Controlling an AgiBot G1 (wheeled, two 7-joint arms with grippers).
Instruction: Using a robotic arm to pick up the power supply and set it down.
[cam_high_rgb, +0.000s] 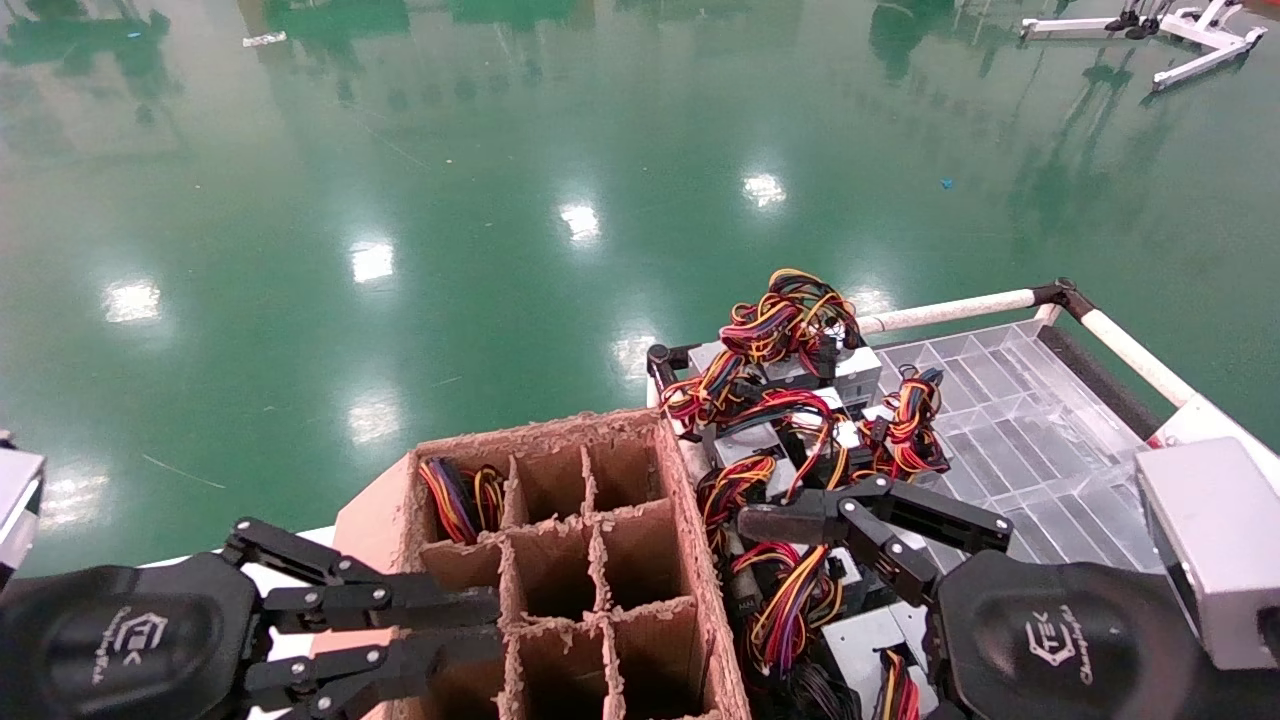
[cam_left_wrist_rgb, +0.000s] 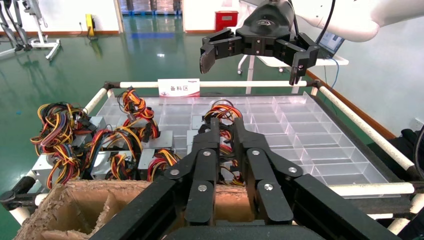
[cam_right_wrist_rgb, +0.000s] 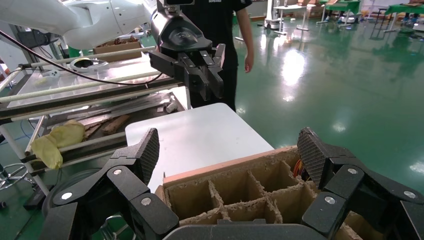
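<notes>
Green glossy floor (cam_high_rgb: 400, 200) fills the room beyond your work, mirroring the ceiling lights. Take the divided cardboard box (cam_high_rgb: 560, 560) as your landmark: it sits at the centre, with one wire bundle already in its far-left cell. Beside it, on the robot's right, lies the clear plastic tray (cam_high_rgb: 1010, 420) in its white tube frame, and the grey power supplies are heaped against the tray's box-side edge. I cannot tell for sure which unit is your target; a likely candidate is the power supply (cam_high_rgb: 780, 600) with red, orange, yellow and purple wires just right of the box. Your right gripper (cam_high_rgb: 800, 520) hangs over that heap, fingers spread wide and carrying nothing, so I judge the pick has not begun. Your next move calls for lowering onto a metal case, not the loose wires, which may snag. Your left gripper (cam_high_rgb: 480, 625) hovers at the box's left edge, fingers closed together around nothing.
</notes>
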